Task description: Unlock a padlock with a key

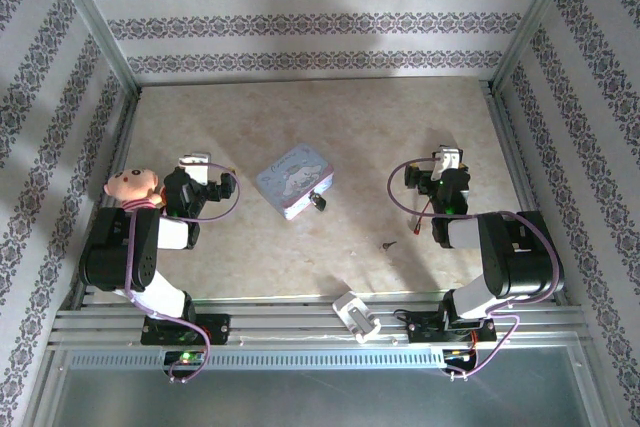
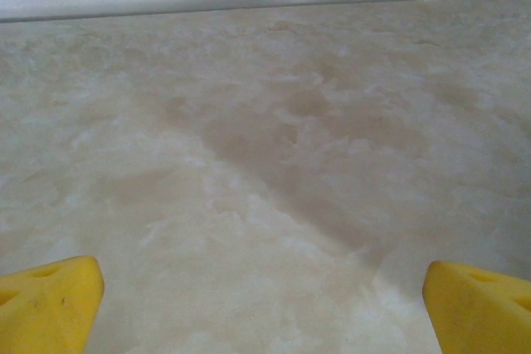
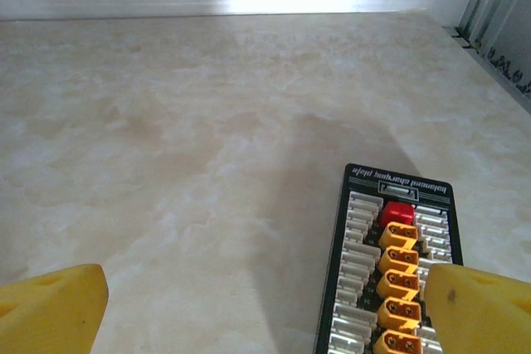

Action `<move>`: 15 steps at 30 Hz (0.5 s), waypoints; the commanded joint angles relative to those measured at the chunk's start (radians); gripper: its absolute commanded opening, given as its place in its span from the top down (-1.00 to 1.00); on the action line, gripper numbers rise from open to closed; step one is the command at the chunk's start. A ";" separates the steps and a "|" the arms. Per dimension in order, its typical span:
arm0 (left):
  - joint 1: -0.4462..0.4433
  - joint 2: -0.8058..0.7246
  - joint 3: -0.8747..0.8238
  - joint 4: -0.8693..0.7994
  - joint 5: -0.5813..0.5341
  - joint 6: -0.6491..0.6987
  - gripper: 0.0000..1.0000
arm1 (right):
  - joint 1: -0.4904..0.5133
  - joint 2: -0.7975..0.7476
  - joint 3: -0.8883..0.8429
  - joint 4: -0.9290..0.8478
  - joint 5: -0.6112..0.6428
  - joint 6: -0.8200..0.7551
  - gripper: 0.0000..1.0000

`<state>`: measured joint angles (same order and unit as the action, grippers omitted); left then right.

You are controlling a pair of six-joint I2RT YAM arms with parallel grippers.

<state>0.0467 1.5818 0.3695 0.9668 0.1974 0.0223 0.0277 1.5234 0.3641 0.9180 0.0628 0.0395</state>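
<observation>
Over on the left, the left gripper (image 1: 195,161) hovers above the bare table (image 2: 265,122), yellow fingers (image 2: 50,304) spread wide, nothing between them. Moving across, the pale blue tin (image 1: 290,177) sits mid-table, and the padlock (image 1: 319,201) lies right against its near right edge; whether it's hooked through a clasp, I cannot tell. Further right, the key (image 1: 387,245) lies flat on the table, well apart from the lock. Then the right gripper (image 1: 448,159), also gaping and empty, poised over a black connector board (image 3: 390,263). The key looks like the first job, and the right arm is nearer: it should move left and toward the table's near edge, drop down, straddle that thin sliver, pinch low, while the left steadies the lock body
</observation>
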 commanded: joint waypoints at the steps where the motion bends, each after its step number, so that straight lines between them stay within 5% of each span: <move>1: -0.007 -0.052 0.015 -0.059 -0.020 -0.015 -0.99 | -0.009 -0.044 0.017 -0.012 -0.004 0.001 -0.96; 9: -0.008 -0.281 0.031 -0.271 -0.080 -0.053 -0.99 | -0.005 -0.200 0.071 -0.250 0.051 0.013 -0.96; 15: -0.014 -0.411 0.053 -0.432 -0.051 -0.276 -0.99 | 0.021 -0.376 0.139 -0.556 0.088 0.102 -0.97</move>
<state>0.0456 1.2053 0.3935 0.6712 0.1379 -0.1116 0.0311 1.2007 0.4629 0.5488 0.1162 0.0856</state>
